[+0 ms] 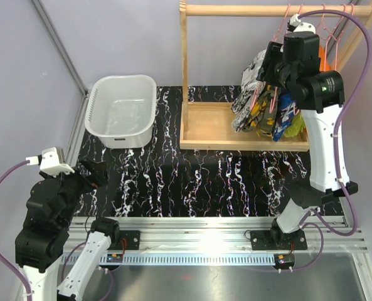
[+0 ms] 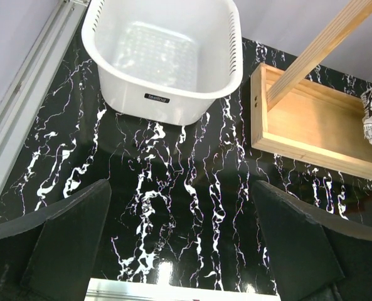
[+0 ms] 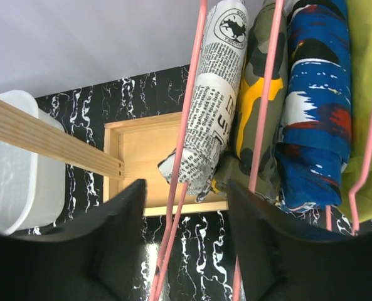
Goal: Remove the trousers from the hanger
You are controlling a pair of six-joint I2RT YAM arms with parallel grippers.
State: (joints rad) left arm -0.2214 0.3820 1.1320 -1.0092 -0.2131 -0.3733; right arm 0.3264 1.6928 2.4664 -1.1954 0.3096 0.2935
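Far right, the right gripper (image 3: pixel 186 210) holds its jaws apart either side of the black-white-grey trousers' (image 3: pixel 218 94) pink hanger (image 3: pixel 187 106), seemingly to pinch it, while the left gripper (image 2: pixel 186 244) idles wide open near left.

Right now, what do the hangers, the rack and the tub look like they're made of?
Hangers: thin pink rods, glossy, probably coated wire or plastic. Rack: light unpainted wood, grain lines visible. Tub: white plastic, slightly translucent, moulded slotted walls.
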